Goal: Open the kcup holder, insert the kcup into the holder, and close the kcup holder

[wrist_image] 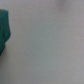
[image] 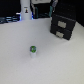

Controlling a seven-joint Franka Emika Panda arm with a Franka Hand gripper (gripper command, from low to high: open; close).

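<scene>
Nearby, boxy black kcup holder (image: 63, 25), small round green-topped kcup (image: 33, 50) on smooth pale table (image: 15, 55); gripper state untellable.

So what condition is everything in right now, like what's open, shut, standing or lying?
Black boxy kcup holder with two pale-handled drawer fronts: both drawers shut.
Tiny green-topped round kcup: standing on the table, green top up, outside and apart from the holder.
White table: carries the holder and the pod.
Pincer: not seen clearly in either view; cannot say if it is open or shut.
</scene>
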